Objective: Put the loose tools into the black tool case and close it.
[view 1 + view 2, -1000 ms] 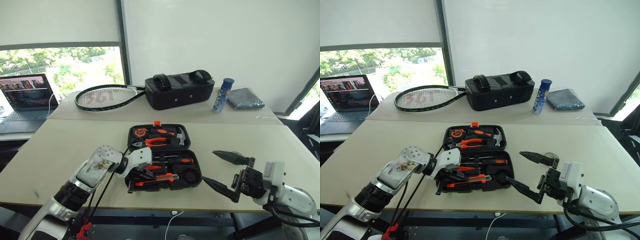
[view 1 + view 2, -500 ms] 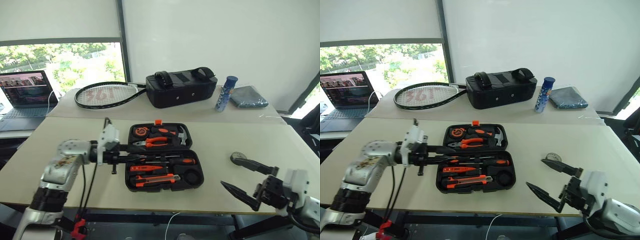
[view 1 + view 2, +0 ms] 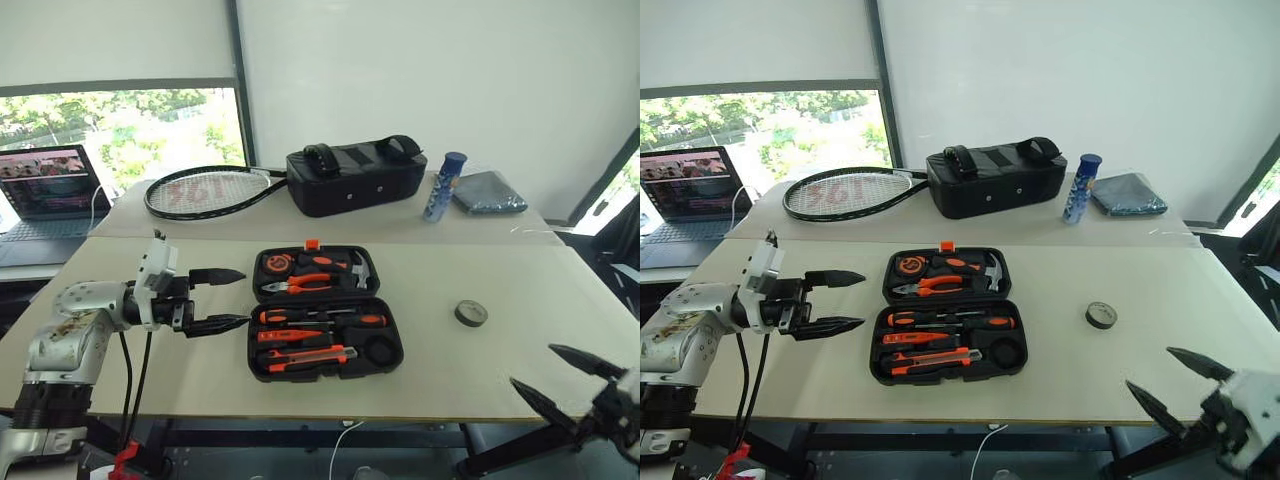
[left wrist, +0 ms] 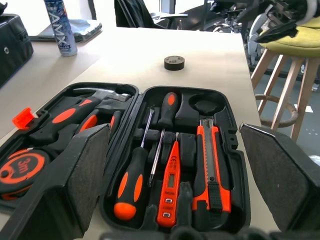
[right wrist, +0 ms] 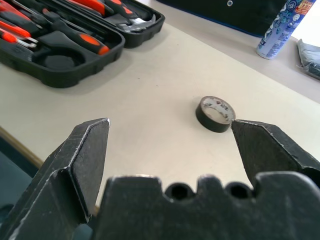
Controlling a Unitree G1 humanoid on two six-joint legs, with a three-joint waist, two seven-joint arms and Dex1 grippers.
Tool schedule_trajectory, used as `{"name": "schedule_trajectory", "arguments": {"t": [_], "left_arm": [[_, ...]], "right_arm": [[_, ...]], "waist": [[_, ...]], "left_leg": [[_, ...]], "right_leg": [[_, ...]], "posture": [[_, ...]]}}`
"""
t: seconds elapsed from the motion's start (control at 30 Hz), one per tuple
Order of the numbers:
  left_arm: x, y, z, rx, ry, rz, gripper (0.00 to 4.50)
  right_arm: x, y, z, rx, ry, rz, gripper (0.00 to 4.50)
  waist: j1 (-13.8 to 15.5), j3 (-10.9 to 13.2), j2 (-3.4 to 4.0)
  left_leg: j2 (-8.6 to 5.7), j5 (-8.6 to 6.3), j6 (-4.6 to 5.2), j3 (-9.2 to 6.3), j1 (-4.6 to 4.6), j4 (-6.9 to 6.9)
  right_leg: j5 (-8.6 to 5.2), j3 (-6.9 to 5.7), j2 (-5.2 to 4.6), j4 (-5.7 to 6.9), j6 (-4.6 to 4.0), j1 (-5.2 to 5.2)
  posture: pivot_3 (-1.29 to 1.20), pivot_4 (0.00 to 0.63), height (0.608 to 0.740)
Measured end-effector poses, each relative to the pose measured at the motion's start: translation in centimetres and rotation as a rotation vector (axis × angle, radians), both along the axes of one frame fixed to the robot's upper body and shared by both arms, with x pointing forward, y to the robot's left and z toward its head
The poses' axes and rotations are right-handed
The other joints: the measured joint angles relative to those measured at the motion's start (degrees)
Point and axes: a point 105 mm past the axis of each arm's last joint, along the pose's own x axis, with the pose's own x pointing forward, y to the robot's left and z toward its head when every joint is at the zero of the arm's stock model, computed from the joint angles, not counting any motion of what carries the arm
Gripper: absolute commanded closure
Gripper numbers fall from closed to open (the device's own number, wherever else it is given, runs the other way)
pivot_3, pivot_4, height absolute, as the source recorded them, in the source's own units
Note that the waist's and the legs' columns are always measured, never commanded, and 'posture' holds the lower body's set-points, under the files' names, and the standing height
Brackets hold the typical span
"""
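Black moulded plastic forms the tool case (image 3: 325,310), which is lying open near the front edge of the table (image 3: 500,280). Two screwdrivers (image 4: 142,170), a slim orange tool (image 4: 170,187) and a utility knife (image 4: 212,165) are being shown seated in the slots of its front half; the round recess (image 4: 207,106) at that half's right end is standing empty. One loose item is being left out: the grey tape roll (image 3: 470,313), lying on the table well to the right of the case. The left gripper (image 3: 218,297) is being held just beside the case's left edge, fingers spread wide and empty. The right gripper (image 3: 1180,378), likewise spread wide and empty, is being held low at the table's front right, pointed towards the roll but apart from it. Judged from this, most of the packing is done; seating the roll and closing the lid are remaining
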Motion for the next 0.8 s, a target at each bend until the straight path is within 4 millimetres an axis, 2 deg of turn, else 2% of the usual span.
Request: {"name": "schedule_trajectory", "arguments": {"t": [0.13, 0.33, 0.4, 0.53, 0.63, 0.73, 0.8], "left_arm": [[-0.2, -0.4, -0.6, 0.004, 0.016, -0.029, 0.05], [-0.1, -1.6, -1.4, -0.01, 0.009, -0.056, 0.05], [0.0, -2.0, -1.4, -0.016, 0.007, -0.06, 0.05], [0.0, -2.2, -1.5, -0.02, 0.005, -0.06, 0.05], [-0.1, -2.3, -1.5, -0.019, 0.002, -0.056, 0.05], [-0.2, -2.4, -1.5, -0.018, -0.003, -0.056, 0.0], [-0.3, -2.3, -1.8, -0.018, 0.006, -0.051, 0.0]], "right_arm": [[3.2, 1.7, 1.5, -0.058, 0.129, 0.05, 0.0], [7.6, 3.2, 0.4, -0.131, 0.377, 0.054, 0.0], [8.4, 3.0, -0.6, -0.159, 0.439, 0.035, 0.0], [10.0, 1.4, -2.5, -0.211, 0.541, -0.029, 0.0], [11.0, 0.8, -3.1, -0.214, 0.572, -0.041, 0.0], [11.4, 0.7, -3.4, -0.224, 0.592, -0.015, 0.64], [11.6, 0.8, -3.8, -0.229, 0.604, 0.004, 1.32]], "waist": [[0.02, 0.04, -0.04], [0.32, 0.1, -0.05], [0.58, 0.11, -0.03], [0.99, 0.13, -0.02], [1.33, 0.13, -0.02], [1.36, 0.14, 0.0], [1.35, 0.14, 0.01]], "left_leg": [[0.02, 0.01, 0.01, -0.09, 0.02, -0.03], [0.04, -0.01, 0.04, -0.12, -0.25, -0.05], [0.01, -0.05, 0.11, -0.14, -0.49, -0.05], [-0.03, -0.2, 0.31, -0.12, -0.64, -0.05], [-0.03, -0.26, 0.38, -0.12, -0.64, -0.05], [-0.03, -0.26, 0.38, -0.13, -0.61, -0.04], [-0.03, -0.26, 0.38, -0.13, -0.6, -0.03]], "right_leg": [[0.02, -0.07, 0.07, 0.01, -0.04, -0.01], [-0.07, -0.1, 0.1, -0.22, 0.06, -0.1], [0.07, -0.13, 0.07, -0.22, 0.43, -0.23], [0.05, -0.14, 0.02, -0.28, 0.31, -0.33], [0.06, -0.15, 0.03, -0.27, 0.25, -0.34], [0.05, -0.16, 0.04, -0.25, 0.27, -0.31], [0.04, -0.17, 0.03, -0.23, 0.29, -0.29]], "posture": [[0.0, 0.15, 0.74], [0.0, 0.15, 0.74], [0.0, 0.15, 0.74], [0.0, 0.15, 0.74], [0.0, 0.15, 0.74], [0.0, 0.15, 0.74], [0.0, 0.15, 0.74]]}}
